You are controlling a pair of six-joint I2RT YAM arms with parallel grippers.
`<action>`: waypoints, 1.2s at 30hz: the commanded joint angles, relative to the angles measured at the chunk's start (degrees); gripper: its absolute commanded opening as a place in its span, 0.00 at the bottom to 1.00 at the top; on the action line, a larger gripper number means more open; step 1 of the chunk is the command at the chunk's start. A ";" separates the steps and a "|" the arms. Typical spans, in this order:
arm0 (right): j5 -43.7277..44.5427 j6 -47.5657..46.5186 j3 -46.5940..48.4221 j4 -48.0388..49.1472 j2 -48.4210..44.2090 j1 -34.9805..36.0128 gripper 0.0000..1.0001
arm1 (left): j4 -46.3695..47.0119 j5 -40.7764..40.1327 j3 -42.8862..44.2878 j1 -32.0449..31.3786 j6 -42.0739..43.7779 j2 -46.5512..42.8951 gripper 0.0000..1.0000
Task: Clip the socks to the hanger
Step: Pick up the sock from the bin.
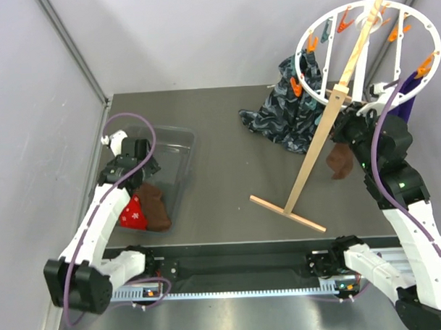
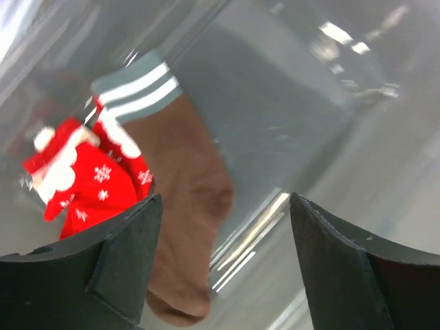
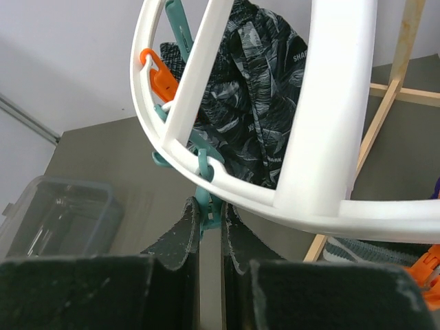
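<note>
The brown sock [image 2: 199,206], soft knit with a grey cuff banded in white, lies directly under my left hand [image 2: 223,261], in the gap between its two black fingers. That hand is spread wide and grips nothing. The red sock [image 2: 96,182], with white snowflakes and fluffy white trim, lies to the left of that gap, against the brown one. Both rest on the floor of a clear, glossy plastic bin [image 1: 177,137], which the left hand reaches down into. On the other side, my right hand [image 3: 210,237] is pinched almost fully closed on the lower end of a teal clip [image 3: 208,206] that hangs from the hanger [image 3: 330,124]. The hanger is a smooth white plastic ring with straight spokes, and it arches just above that hand. A second brown sock [image 1: 341,162] shows just below the right hand, but I cannot tell whether it hangs or lies flat. Beyond the ring is a crumpled dark patterned cloth [image 3: 254,124], and a pale wooden stand [image 1: 317,143] slants up from a T-shaped foot. Everything sits on a matte dark-grey bench [image 1: 228,165], enclosed by plain pale walls [image 1: 187,36].
</note>
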 commanded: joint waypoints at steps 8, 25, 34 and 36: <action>-1.22 -1.24 -1.38 0.90 -0.48 0.39 0.00 | 2.99 -8.32 1.82 3.07 -18.69 16.71 0.70; -1.04 -1.94 -2.44 1.87 -1.10 0.83 0.00 | 18.30 -2.54 4.82 17.13 -14.92 40.09 0.52; -1.57 -1.77 -2.26 1.96 -0.84 1.09 0.00 | 20.49 -1.92 2.45 17.22 -18.17 43.09 0.33; -1.74 -1.77 -2.26 1.96 -0.75 1.09 0.00 | 20.58 -1.22 2.63 17.22 -17.65 42.30 0.16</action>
